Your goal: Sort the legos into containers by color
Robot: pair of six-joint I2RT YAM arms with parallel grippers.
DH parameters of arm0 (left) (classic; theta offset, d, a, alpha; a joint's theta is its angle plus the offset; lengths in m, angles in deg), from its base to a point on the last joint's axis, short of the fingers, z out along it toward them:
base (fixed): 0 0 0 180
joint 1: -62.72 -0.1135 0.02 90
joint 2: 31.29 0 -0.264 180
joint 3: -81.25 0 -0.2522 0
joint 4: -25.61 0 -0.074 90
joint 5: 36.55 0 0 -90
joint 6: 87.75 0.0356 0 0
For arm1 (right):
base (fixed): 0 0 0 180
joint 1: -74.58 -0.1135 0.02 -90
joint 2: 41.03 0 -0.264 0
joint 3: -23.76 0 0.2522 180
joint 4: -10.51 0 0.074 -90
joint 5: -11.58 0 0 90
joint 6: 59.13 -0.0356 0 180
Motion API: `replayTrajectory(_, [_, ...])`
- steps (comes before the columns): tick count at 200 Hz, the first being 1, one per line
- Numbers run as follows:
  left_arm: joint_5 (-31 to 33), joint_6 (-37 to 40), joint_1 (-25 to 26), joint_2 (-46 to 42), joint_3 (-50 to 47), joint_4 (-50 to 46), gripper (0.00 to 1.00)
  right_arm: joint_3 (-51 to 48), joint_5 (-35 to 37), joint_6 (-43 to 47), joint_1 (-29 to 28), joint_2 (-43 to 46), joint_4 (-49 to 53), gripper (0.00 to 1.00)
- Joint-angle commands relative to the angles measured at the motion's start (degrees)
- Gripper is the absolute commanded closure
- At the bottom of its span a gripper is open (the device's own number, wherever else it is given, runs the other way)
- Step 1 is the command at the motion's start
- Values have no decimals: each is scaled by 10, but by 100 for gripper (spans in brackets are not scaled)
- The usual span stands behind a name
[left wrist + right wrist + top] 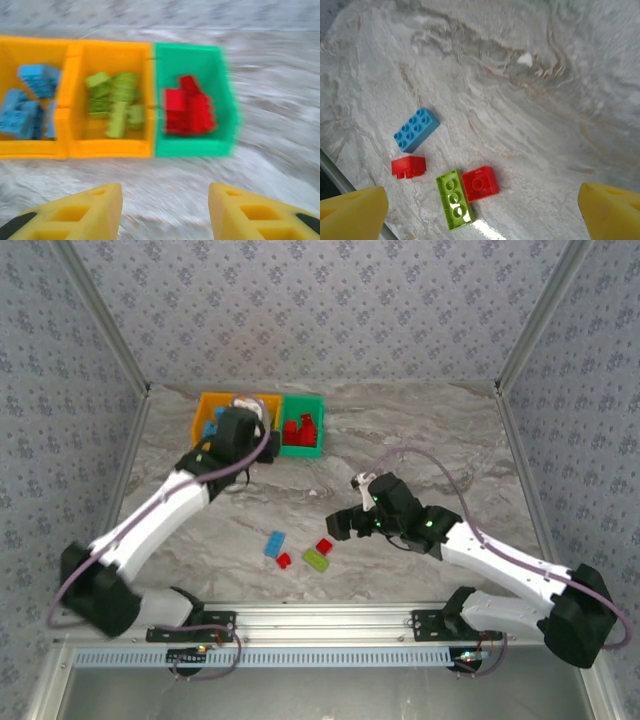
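The left gripper (165, 210), jaws parted and empty, faces the containers (107, 148) from six o'clock; the right gripper (480, 207) gapes wide toward four loose legos (454, 199).

surface (420, 440): grey marble-look top | 11 o'clock: row of three bins (109, 148), two orange + one green, sat right on it | 6 o'clock, loose: blue brick (416, 129), small red brick (408, 166) at its 5 o'clock, lime brick (454, 198) snug beside a red square brick (479, 183)
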Motion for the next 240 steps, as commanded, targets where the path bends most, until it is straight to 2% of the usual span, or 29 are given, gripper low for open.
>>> replayTrajectory(1, [-16, 86, 69, -83, -47, -62, 50, 3, -11, -30, -20, -46, -33, 0])
replayTrajectory(33, [-91, 176, 188, -190, -80, -167, 42, 36, 1, -22, -43, -137, -17, 5])
replayTrajectory(48, [-93, 207, 230, -225, -90, -209, 36, 49, -5, -18, -51, -177, -20, 9])
replayTrajectory(61, [-94, 233, 247, -245, -101, -232, 32, 59, -5, -11, -57, -210, -20, 12])
replayTrajectory(76, [-96, 257, 249, -259, -119, -243, 24, 74, -3, 4, -63, -245, -12, 17])
replayTrajectory(97, [-107, 281, 249, -264, -140, -231, 6, 83, 20, 21, -72, -274, -3, 25])
replayTrajectory(109, [-114, 288, 249, -267, -149, -210, 1, 84, 22, 23, -73, -283, -2, 32])
replayTrajectory(124, [-118, 300, 249, -268, -147, -211, 1, 85, 15, 27, -73, -294, -3, 38])
replayTrajectory(163, [-76, 323, 249, -293, -162, -219, 1, 97, 27, 28, -74, -326, 9, 55])
replayTrajectory(175, [-75, 323, 249, -303, -166, -214, 1, 104, 38, 27, -74, -316, 18, 61])
replayTrajectory(193, [-64, 327, 249, -318, -170, -207, 1, 108, 60, 30, -73, -267, 9, 63])
replayTrajectory(215, [-44, 324, 237, -335, -176, -191, 1, 112, 98, 67, -72, -184, -49, 65])
replayTrajectory(240, [-48, 287, 185, -351, -185, -153, 1, 102, 166, 129, -59, -138, -181, 65])
